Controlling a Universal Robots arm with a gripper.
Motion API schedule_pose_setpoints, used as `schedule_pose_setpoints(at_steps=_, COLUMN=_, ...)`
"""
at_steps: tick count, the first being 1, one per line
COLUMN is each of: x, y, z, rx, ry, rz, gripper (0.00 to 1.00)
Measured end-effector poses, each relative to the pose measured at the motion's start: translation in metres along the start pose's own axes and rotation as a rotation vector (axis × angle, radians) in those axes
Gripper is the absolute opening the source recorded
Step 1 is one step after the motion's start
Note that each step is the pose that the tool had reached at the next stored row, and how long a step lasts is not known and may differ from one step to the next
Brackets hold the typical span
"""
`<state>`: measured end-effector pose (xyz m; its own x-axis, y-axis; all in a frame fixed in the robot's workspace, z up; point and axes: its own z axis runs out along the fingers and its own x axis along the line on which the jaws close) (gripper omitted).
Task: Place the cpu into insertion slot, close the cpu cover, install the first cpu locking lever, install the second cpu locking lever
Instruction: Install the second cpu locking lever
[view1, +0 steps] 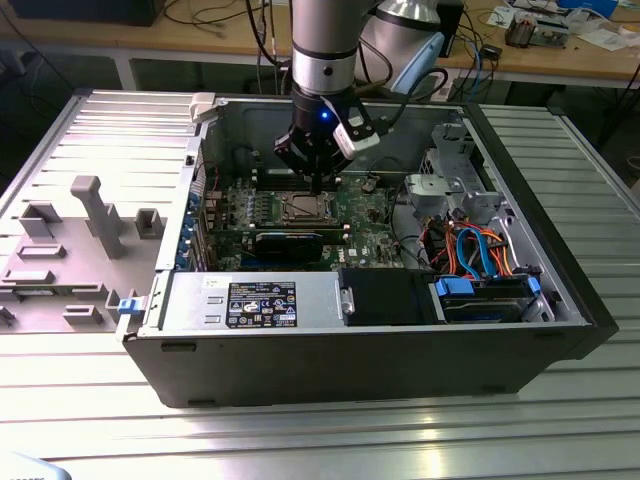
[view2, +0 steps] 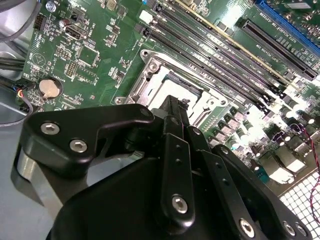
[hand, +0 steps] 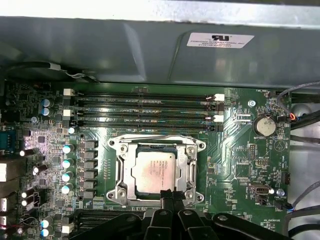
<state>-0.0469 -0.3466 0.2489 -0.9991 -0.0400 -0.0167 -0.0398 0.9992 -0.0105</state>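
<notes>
1. Just ahead of the jaws, the cpu (hand: 155, 171) lies flat in the insertion slot (hand: 123, 165), its pale face showing through the window of the cpu cover (hand: 186, 161), which lies down over it.
2. The gripper (hand: 167, 196) has its fingertips pressed together with nothing between them, at the socket's near edge.
3. Beyond the jaws, past the socket, four long memory slots (hand: 145, 110) run side by side on the green motherboard (hand: 240, 160).
4. In the exterior view the gripper (view1: 316, 185) hangs over the socket (view1: 303, 208) inside the open computer case (view1: 330, 350).
</notes>
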Motion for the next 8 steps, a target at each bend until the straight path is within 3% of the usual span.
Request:
schedule_pose_setpoints(at_steps=4, x=-0.0002, y=-0.0042, z=0.0, rx=-0.0009, ry=0.0, rz=0.0, gripper=0.11)
schedule_pose_setpoints(at_steps=8, x=0.0, y=-0.016, z=0.0002, rx=-0.0013, ry=-0.0001, rz=0.0, gripper=0.11)
